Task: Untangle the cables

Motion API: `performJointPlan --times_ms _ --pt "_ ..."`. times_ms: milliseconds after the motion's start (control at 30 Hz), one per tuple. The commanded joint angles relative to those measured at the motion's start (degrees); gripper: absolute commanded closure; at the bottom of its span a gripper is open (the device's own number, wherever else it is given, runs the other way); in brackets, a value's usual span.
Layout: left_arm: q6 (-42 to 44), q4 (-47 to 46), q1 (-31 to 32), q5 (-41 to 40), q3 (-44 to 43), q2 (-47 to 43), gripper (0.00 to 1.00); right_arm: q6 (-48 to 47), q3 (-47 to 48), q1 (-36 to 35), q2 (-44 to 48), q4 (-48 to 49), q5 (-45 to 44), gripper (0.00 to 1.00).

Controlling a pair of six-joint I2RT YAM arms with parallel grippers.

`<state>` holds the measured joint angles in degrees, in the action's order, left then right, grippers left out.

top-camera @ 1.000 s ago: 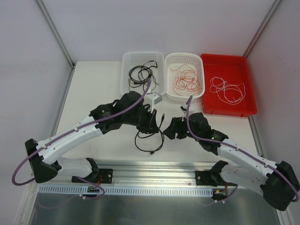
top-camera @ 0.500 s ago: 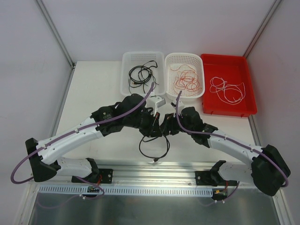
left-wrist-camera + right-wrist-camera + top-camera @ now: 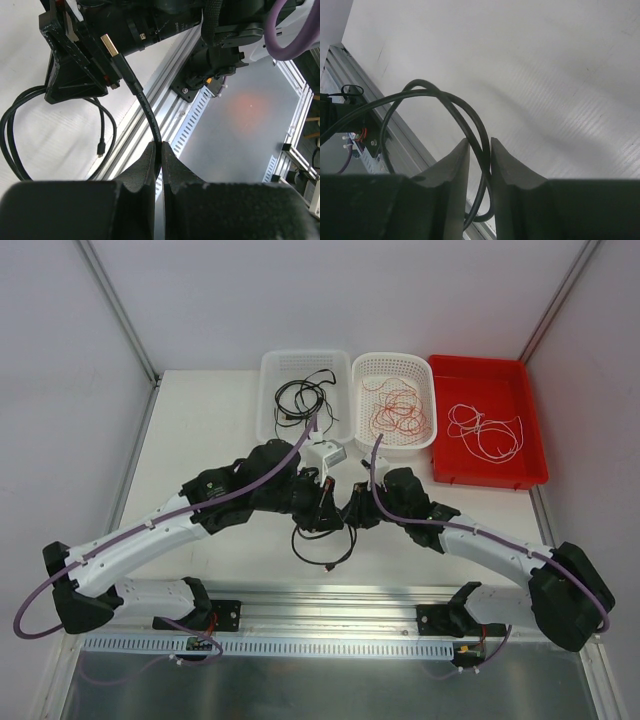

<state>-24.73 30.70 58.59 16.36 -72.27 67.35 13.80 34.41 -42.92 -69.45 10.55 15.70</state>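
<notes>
A black cable [image 3: 322, 543] hangs in a loop between my two grippers over the table's front middle. My left gripper [image 3: 325, 502] is shut on it; in the left wrist view [image 3: 161, 146] the cable [image 3: 142, 102] rises from the jaws to a gold-tipped USB plug [image 3: 111, 46]. My right gripper [image 3: 353, 512] sits right against the left one. In the right wrist view [image 3: 480, 142] its fingers stand narrowly apart with two strands of the black cable [image 3: 470, 120] pinched between them. More black cables [image 3: 303, 395], orange-red cables [image 3: 400, 412] and white cables [image 3: 485, 430] lie in bins at the back.
A white basket [image 3: 270, 370], a white mesh basket [image 3: 432, 400] and a red tray [image 3: 535, 420] stand in a row at the back. A small white camera is mounted just behind each gripper. The aluminium rail [image 3: 330, 600] runs along the front edge.
My right gripper has moved left, up to the left gripper, and closed round the black cable. The hanging loop has shifted and drawn in beneath both grippers.
</notes>
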Motion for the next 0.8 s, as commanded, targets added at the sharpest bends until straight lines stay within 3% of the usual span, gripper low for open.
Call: performJointPlan --times_ms 0,200,467,567,600,700,767 --pt "-0.3 -2.2 0.7 0.3 0.6 -2.9 1.00 -0.7 0.7 0.8 -0.2 2.5 0.3 0.75" --pt "0.0 -2.0 0.6 -4.8 6.9 -8.5 1.00 -0.2 -2.0 5.0 2.4 2.6 4.1 0.90" --pt "-0.8 -1.5 -0.2 -16.0 13.6 -17.8 1.00 0.4 -5.0 12.7 4.7 2.3 12.8 0.90" --pt "0.6 -1.6 -0.4 -19.7 10.8 -16.9 1.00 1.0 -3.9 12.8 5.1 1.2 14.5 0.80" --pt "1.3 -1.6 -0.4 -20.1 9.5 -16.2 1.00 1.2 -3.6 12.8 5.5 0.9 14.6 0.67" --pt "5.5 -1.6 -0.5 -22.0 2.9 -11.9 1.00 0.6 -1.8 12.8 8.3 -3.1 13.7 0.46" --pt "8.0 -1.6 -0.7 -23.3 -3.6 -8.3 1.00 -1.2 -0.1 12.8 11.9 -8.4 11.5 0.38"
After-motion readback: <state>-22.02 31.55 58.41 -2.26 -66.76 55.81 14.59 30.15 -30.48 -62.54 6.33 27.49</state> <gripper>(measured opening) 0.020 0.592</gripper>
